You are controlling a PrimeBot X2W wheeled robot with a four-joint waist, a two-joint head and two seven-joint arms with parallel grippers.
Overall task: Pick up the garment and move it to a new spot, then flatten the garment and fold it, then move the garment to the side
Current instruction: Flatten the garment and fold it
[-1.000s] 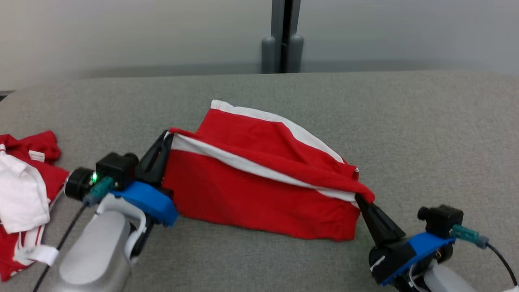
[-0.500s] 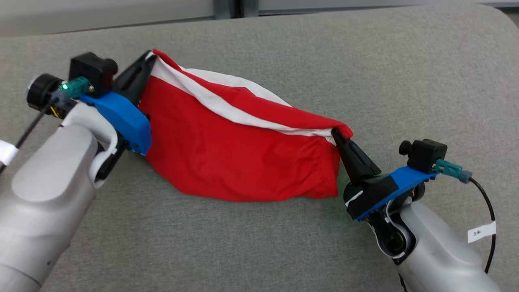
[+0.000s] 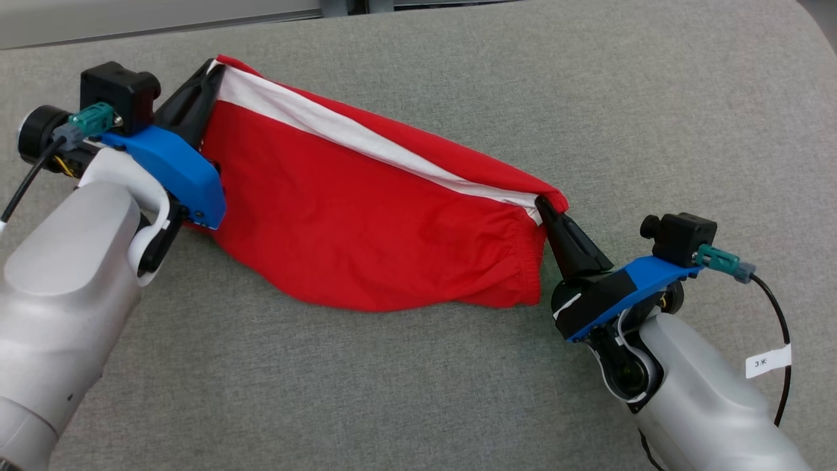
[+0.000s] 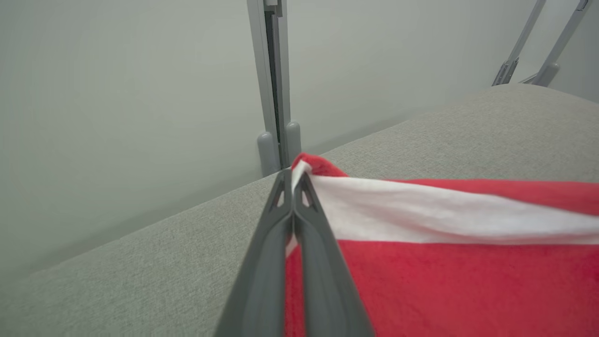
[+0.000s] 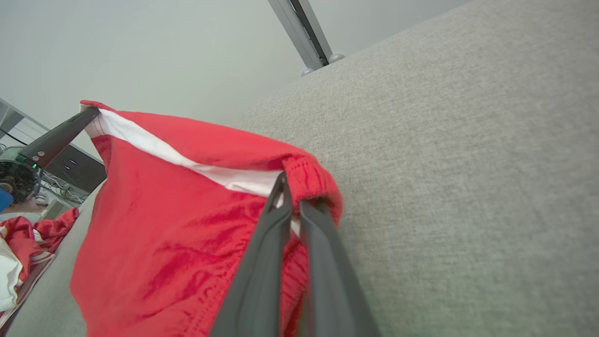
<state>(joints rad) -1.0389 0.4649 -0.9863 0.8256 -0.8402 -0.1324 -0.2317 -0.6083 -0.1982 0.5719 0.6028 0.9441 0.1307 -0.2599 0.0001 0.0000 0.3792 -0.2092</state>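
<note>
So, I have the red garment [image 3: 366, 235] strung between my two hands, over the middle of the grey padded table [image 3: 418, 405]. My left gripper [image 3: 210, 70] is pinched shut on the corner at about 10 o'clock of the cloth. In my left wrist view those fingers [image 4: 281, 243] lie pressed together, with a tuft of red and white poking out at their tips. My right gripper [image 3: 544, 204] is clamped on the opposite corner, at about 3 o'clock, where the gathered, elastic-looking edge bunches over the fingers [image 5: 262, 262].

I hold it by two corners of one edge so the white stripe [image 3: 366, 140] runs nearly taut between my hands. The rest then hangs as a single sheet toward 6 o'clock instead of a crumpled heap. It looks like a pair of shorts, though I can't be certain. The lower edge seems to brush the table, but I can't tell how much of it.

I judge this to be the folding stage. With the top edge stretched, laying the fold down flat should need little smoothing. At 8 o'clock of my right wrist view sits a pile of other clothes [image 5: 28, 243], well apart.
</note>
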